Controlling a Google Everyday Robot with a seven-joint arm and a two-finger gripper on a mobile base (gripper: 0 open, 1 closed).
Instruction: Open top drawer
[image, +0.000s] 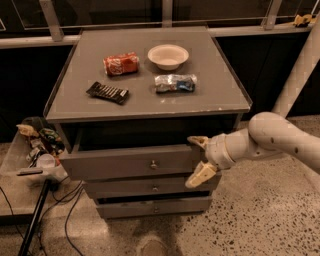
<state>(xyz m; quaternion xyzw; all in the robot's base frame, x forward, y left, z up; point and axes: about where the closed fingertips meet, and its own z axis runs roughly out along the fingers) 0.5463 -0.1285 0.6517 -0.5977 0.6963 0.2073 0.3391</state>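
The top drawer (125, 164) is the widest grey front, with a small round knob (153, 163) at its centre. It stands pulled out a little from the cabinet, with a dark gap above its front panel. My gripper (197, 159) is at the drawer's right end, and the white arm reaches in from the right. Its tan fingers are spread apart: one fingertip (196, 141) is at the panel's top right corner and the other is lower, over the second drawer (150, 187). It holds nothing.
On the cabinet top (75, 107) lie a red can (121, 63), a white bowl (168, 55), a silver-blue packet (175, 83) and a dark bar (107, 92). A tray of clutter (37, 150), cables and a black pole (32, 220) stand at the left. A white post (300, 70) rises at the right.
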